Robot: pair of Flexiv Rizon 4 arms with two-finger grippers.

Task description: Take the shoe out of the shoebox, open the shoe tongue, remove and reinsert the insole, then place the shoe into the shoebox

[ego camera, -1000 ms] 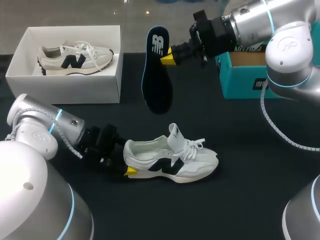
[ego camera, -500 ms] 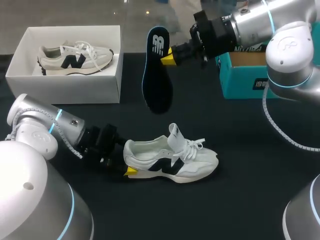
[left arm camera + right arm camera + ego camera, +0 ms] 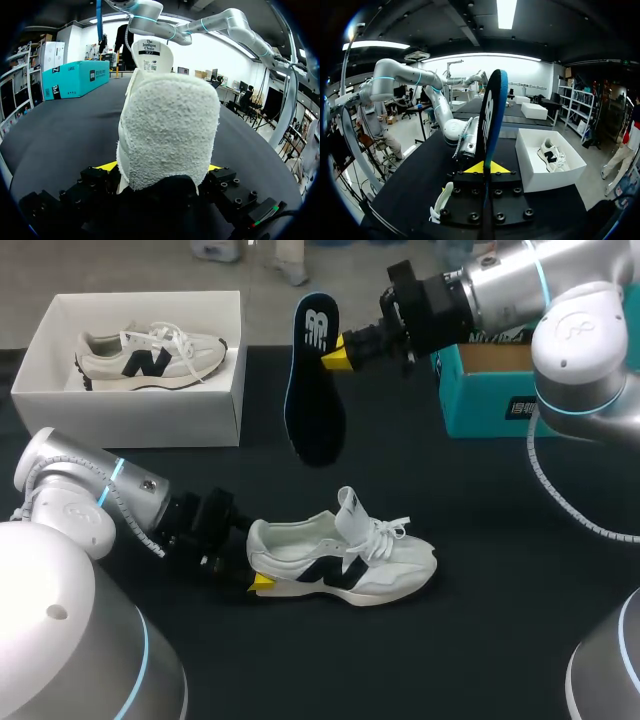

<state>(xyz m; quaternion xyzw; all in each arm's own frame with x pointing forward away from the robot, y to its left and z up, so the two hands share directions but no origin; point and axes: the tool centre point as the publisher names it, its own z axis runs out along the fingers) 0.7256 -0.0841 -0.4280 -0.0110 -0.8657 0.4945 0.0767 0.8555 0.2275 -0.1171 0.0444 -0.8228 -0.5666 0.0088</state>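
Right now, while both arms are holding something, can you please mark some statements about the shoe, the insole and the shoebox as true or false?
1. The right gripper holds the insole in the air, outside the shoe. True.
2. The left gripper is shut on the shoe's toe. False: it clamps the heel.
3. The white shoebox is empty. False: a second shoe lies in it.
4. The tongue of the gripped shoe stands up. True.

Toe of shoe [image 3: 167, 130] behind heel
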